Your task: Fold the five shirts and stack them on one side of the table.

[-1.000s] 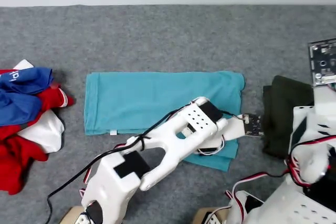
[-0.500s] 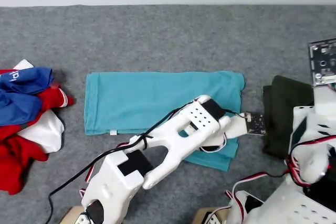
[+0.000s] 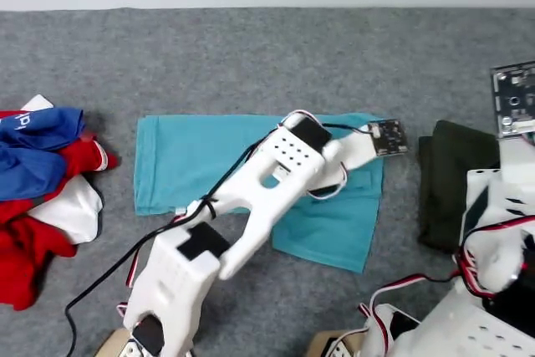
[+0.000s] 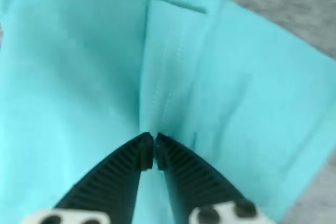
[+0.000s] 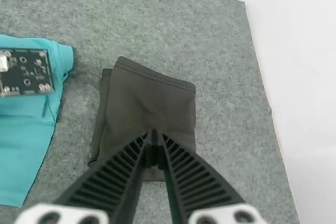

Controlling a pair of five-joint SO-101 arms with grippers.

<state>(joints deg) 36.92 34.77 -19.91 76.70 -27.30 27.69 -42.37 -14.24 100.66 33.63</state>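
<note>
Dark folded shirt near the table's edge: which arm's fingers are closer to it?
Right. The right fingers hang directly over the dark shirt, closed. The left fingers are farther off, shut on a fold of the teal shirt beside it.

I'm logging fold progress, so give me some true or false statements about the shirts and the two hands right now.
1. The left hand pinches a fold of the teal shirt. True.
2. The dark green shirt lies spread out unfolded. False: it is folded into a compact rectangle.
3. The pile of red, blue and white shirts lies across the teal shirt from the dark green shirt. True.
4. The right hand is wide open. False: it is shut, above the dark green shirt.
</note>
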